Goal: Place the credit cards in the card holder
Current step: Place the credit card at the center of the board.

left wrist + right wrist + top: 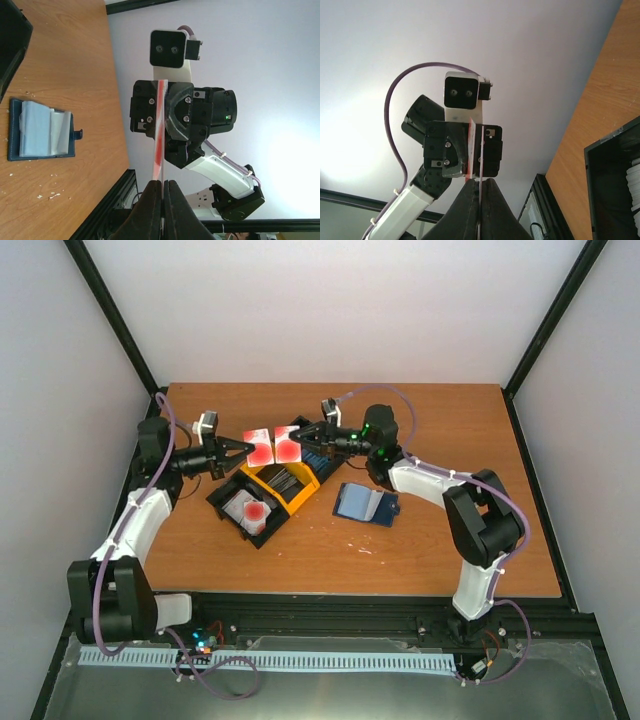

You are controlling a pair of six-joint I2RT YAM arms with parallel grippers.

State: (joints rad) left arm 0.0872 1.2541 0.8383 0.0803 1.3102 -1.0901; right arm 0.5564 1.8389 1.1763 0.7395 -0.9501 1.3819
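upper centre: left gripper (243, 448) clamps a red-blotched card (259, 445), right gripper (300, 436) clamps a second card (287, 443) (edges meeting); card holder (365, 503) lies open, centre-right.

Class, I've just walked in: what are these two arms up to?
The left end effector is shut on one thin white red-blotched plastic card, the right end effector on another, side by side over the black-and-yellow tray. The dark navy folding card holder lies open on the wooden table.
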